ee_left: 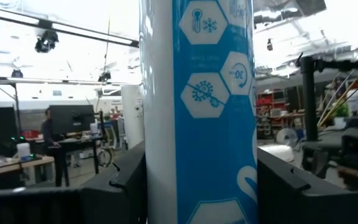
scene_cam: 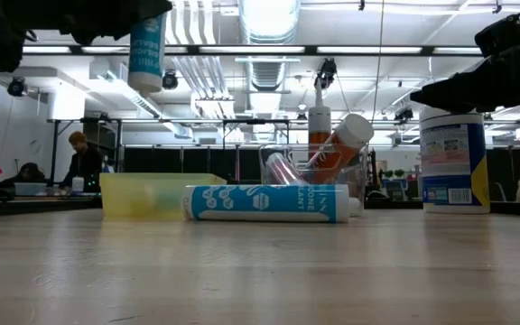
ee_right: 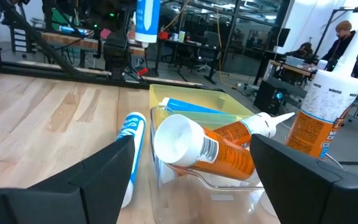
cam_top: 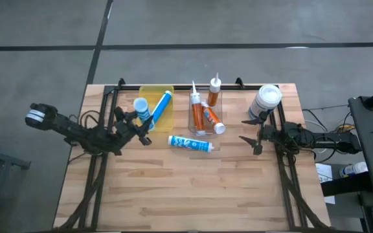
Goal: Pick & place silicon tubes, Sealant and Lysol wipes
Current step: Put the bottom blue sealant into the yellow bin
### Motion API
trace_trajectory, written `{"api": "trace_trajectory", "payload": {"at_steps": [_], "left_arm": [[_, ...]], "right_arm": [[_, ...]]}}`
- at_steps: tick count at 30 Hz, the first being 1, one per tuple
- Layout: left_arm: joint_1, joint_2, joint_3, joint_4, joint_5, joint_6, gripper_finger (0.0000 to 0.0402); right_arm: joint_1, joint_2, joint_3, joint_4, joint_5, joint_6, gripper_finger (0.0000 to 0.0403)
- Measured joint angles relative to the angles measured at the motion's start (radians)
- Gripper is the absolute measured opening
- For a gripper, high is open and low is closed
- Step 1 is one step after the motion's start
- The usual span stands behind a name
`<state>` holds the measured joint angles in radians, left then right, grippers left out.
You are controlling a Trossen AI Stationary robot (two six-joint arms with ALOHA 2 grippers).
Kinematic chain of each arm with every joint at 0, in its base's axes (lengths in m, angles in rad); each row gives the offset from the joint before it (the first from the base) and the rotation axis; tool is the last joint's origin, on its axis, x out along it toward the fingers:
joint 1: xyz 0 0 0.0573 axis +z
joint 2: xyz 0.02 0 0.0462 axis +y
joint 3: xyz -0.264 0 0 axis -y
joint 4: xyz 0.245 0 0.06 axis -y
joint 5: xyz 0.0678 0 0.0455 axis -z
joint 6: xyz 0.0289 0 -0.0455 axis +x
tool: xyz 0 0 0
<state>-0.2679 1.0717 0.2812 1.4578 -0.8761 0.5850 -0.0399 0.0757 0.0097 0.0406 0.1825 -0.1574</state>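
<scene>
Wooden desk [cam_top: 173, 188]: left tool [cam_top: 141, 123] grips a blue tube [cam_top: 140, 107] beside the yellow bin [cam_top: 149, 90], seemingly mid-placement; right tool [cam_top: 251, 133], released, waits at three o'clock.

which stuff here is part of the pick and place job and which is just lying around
Job: blue tube held upright by left gripper; blue tube lying on table; blue tube in yellow bin; orange sealant tubes in clear bin; Lysol wipes.

Just around: background desks, people.
</scene>
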Motion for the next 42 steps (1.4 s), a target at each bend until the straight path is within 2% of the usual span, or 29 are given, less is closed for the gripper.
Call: {"api": "trace_trajectory", "payload": {"at_steps": [9, 16, 21, 24, 36, 42], "left_arm": [[0.068, -0.003, -0.026, -0.056, -0.005, 0.008, 0.0204], [0.143, -0.003, -0.026, -0.110, -0.005, -0.114, 0.0204], [0.168, -0.004, -0.025, -0.122, 0.002, -0.154, 0.0247], [0.176, -0.004, -0.025, -0.131, -0.001, -0.177, 0.0253], [0.177, -0.003, -0.025, -0.134, -0.004, -0.177, 0.0201], [0.177, -0.003, -0.025, -0.135, -0.005, -0.177, 0.0192]], "right_arm": [[0.000, 0.000, 0.000, 0.000, 0.000, 0.000, 0.0307], [0.000, 0.000, 0.000, 0.000, 0.000, 0.000, 0.0311], [0.000, 0.000, 0.000, 0.000, 0.000, 0.000, 0.0317], [0.000, 0.000, 0.000, 0.000, 0.000, 0.000, 0.0318], [0.000, 0.000, 0.000, 0.000, 0.000, 0.000, 0.0306], [0.000, 0.000, 0.000, 0.000, 0.000, 0.000, 0.0314]]}}
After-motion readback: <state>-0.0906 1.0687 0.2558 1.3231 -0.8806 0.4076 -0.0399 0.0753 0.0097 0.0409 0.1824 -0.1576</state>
